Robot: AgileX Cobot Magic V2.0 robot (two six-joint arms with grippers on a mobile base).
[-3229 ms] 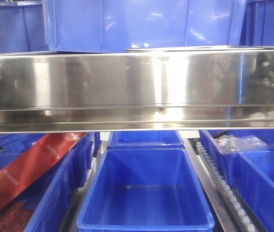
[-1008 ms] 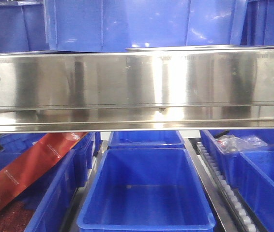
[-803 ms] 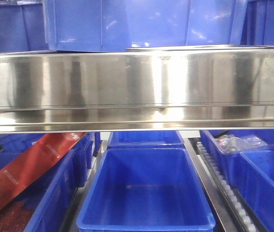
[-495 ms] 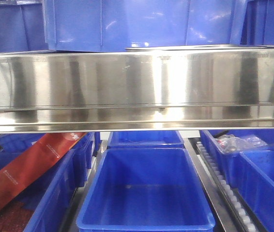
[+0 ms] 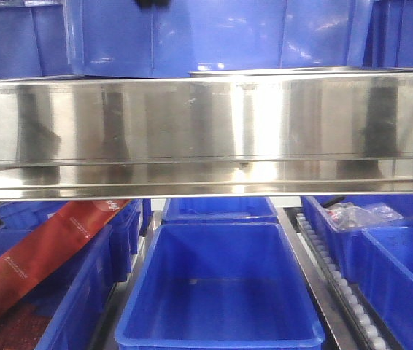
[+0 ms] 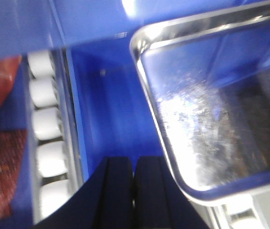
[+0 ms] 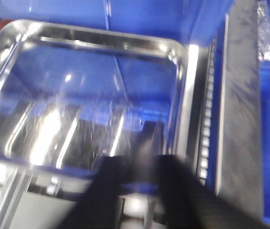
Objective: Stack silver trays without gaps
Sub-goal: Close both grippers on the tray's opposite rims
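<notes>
The left gripper (image 6: pixel 134 164) has its 2 black fingers pressed together on nothing. It hangs over the blue floor of a bin (image 6: pixel 106 109), just beside the rim of a silver tray (image 6: pixel 206 109) and apart from it. A row of white rollers (image 6: pixel 46 124) runs on its other side.

The right wrist view is blurred. The right gripper (image 7: pixel 142 176) hovers at the near rim of a silver tray, close to that tray's right corner, and I cannot tell whether its fingers are apart or together. I also cannot tell whether both wrist views show 1 tray.

From the front, a thin tray edge lies just above the broad steel rail (image 5: pixel 119 131), right of centre.
</notes>
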